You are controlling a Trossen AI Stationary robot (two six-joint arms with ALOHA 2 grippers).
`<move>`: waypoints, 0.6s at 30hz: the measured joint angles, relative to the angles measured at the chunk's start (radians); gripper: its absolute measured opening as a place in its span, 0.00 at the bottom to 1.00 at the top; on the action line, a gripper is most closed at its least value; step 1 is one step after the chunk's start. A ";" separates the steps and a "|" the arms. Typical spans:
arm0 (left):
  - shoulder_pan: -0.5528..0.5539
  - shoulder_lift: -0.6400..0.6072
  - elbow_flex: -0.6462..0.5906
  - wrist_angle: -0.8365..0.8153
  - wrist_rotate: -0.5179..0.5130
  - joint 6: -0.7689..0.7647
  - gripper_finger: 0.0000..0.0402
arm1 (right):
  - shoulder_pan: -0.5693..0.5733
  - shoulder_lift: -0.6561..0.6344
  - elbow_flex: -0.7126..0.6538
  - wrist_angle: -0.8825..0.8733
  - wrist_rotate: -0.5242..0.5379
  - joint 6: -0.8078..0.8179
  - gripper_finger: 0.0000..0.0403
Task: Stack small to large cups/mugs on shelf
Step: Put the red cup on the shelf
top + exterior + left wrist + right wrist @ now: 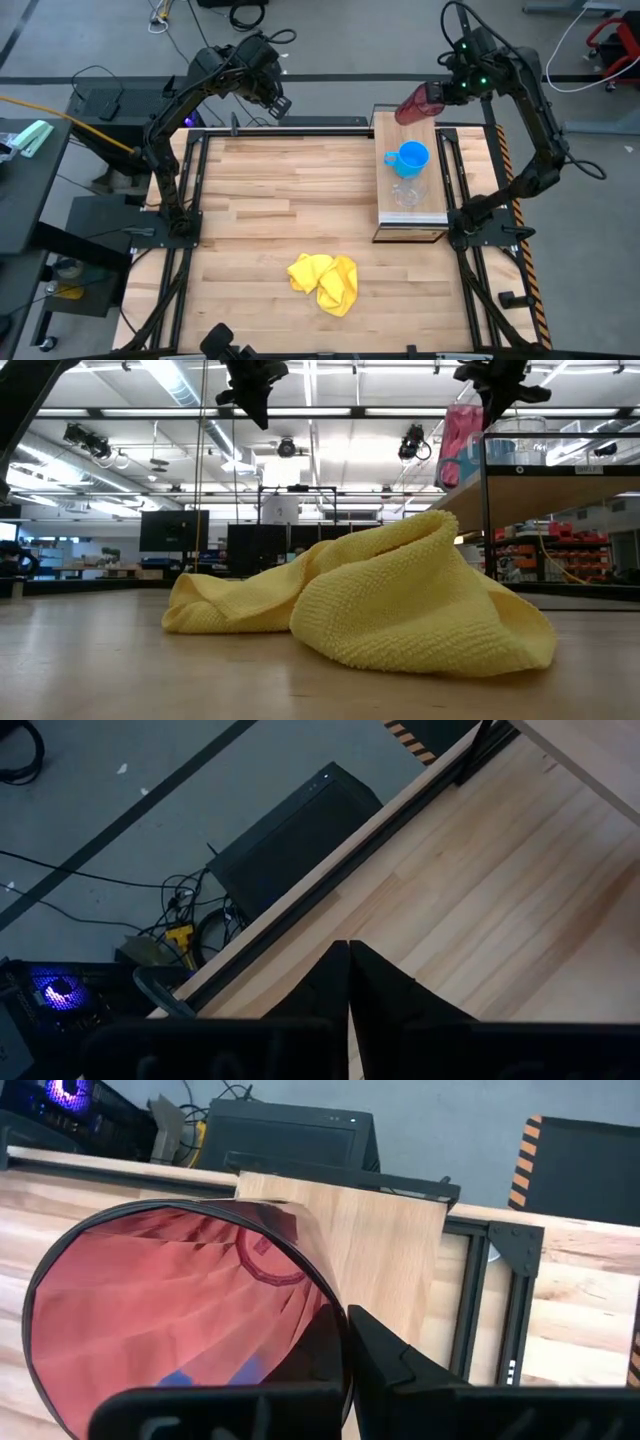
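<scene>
My right gripper (441, 93) is shut on the dark red ribbed tumbler (417, 104), in the air over the far end of the light-wood shelf (432, 211). The tumbler also shows in the low view (459, 446). The blue mug (410, 157) stands on the shelf's middle. The small clear cup (408, 193) stands just nearer on the shelf. My left gripper (276, 101) is shut and empty, high over the table's far edge at the left; its fingers show closed in the left wrist view (348, 982). My right gripper holds the tumbler at its open rim (338, 1342). One finger (398, 1362) lies outside the wall; the other is inside the tumbler. The tumbler is lifted clear of the shelf and tilted on its side, mouth toward the gripper, base toward the table's left.
A crumpled yellow cloth (324, 282) lies on the tabletop near the front edge, and fills the low view (380, 595). Black frame rails run along the table's sides. Bare wood lies between the cloth and the shelf.
</scene>
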 joint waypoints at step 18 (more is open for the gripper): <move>0.000 0.000 0.000 0.011 0.000 0.000 0.03 | 0.036 -0.048 -0.119 0.000 0.034 -0.002 0.01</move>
